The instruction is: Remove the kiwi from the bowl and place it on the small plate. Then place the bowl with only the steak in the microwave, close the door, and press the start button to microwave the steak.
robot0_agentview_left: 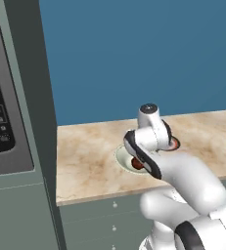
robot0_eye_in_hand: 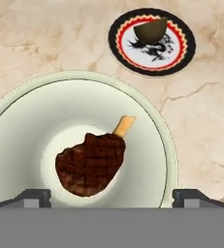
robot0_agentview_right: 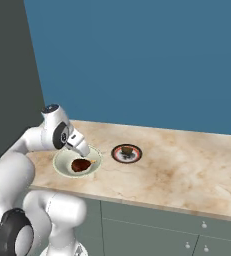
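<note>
Jaws: wide open and holding nothing; in the hand view the two dark tips stand at the far left and far right of the bottom edge.
Gripper: hangs over the near side of the bowl, pointing down into it; in the right base view it sits at the bowl's 12 o'clock edge, above the rim.
Steak: lies alone in the middle of the bowl, between the two tips and clear of both; its tan pointed end aims toward 1 o'clock in the hand view.
Bowl: cream with a pale greenish rim, upright on the counter; in the right base view it stands near the counter's front left end, and in the left base view the arm covers most of it.
Kiwi: rests on the small plate, toward the plate's 12 o'clock side in the hand view.
Small plate: flat on the counter at 1 o'clock from the bowl in the hand view, near it but not touching; in the right base view it lies at 3 o'clock from the bowl.
Counter: beige marble top with grey drawers below, blue wall behind.
Microwave: its grey front and black keypad show at 9 o'clock in the left base view, well apart from the bowl.
</note>
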Robot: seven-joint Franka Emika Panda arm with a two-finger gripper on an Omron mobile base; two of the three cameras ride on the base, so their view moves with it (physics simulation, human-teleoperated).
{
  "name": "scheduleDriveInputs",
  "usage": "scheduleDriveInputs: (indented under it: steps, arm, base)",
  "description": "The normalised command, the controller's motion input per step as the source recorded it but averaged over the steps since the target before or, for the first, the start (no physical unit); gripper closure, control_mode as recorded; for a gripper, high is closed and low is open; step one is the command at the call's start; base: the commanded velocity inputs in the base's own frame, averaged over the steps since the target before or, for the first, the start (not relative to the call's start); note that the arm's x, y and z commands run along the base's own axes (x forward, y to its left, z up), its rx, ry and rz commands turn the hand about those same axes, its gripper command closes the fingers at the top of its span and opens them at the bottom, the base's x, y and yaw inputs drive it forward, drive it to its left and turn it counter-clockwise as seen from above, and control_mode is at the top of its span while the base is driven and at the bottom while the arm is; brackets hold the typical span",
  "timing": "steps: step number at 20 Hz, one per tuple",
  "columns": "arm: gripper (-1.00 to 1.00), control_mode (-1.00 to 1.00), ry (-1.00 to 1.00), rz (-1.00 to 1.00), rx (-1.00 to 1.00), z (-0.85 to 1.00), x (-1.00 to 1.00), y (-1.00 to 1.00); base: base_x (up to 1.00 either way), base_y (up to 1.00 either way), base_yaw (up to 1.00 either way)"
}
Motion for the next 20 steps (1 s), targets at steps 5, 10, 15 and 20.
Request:
scheduleDriveInputs:
  steps: [5, 10, 15, 20]
  arm:
    - [-1.00, -1.00, 0.06, 0.12, -0.17, 0.00, 0.00, 0.57]
    - [-1.00, -1.00, 0.16, 0.09, -0.13, 0.00, 0.10, 0.32]
    - [-1.00, -1.00, 0.05, 0.12, -0.06, 0.05, -0.01, 0.44]
    - [-1.00, -1.00, 0.04, 0.11, 0.00, 0.00, -0.08, 0.55]
  base:
    - [0.00, 0.00, 0.00]
    - [0.00, 0.00, 0.00]
    - [0.00, 0.00, 0.00]
    - [0.00, 0.00, 0.00]
